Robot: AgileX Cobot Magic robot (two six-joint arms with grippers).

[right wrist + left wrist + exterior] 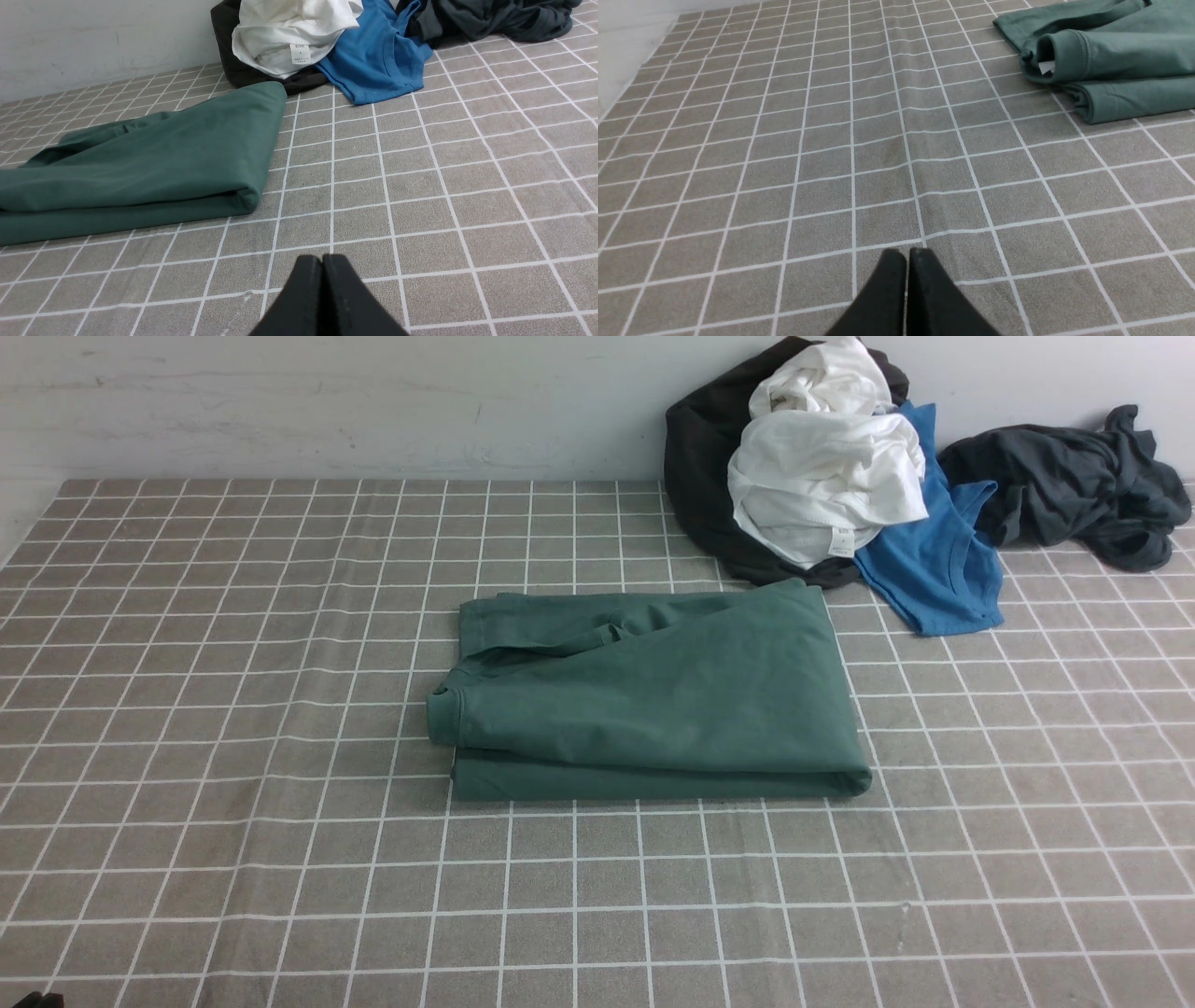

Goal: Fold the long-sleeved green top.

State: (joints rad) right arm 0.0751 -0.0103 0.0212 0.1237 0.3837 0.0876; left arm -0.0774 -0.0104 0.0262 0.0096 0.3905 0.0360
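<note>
Front view: grid-patterned tablecloth (pixel 233 756) covers the table, bare on the left side. Green long-sleeved top (pixel 653 700) lies folded into a compact rectangle at mid-table, collar end toward the left, fold edge nearest the robot. Behind it to the right, against the wall, a pile: black garment (pixel 700 476) with a white garment (pixel 822 467) on top (label showing), then a bright blue T-shirt (pixel 934 560), then a dark grey garment (pixel 1074 485) farthest right. The top's far right corner nearly touches the black garment. Left gripper (pixel 906 254) has jaws pressed together, empty, over bare cloth left of the top. Right gripper (pixel 322 261) likewise closed on nothing, over cloth right of the top.
</note>
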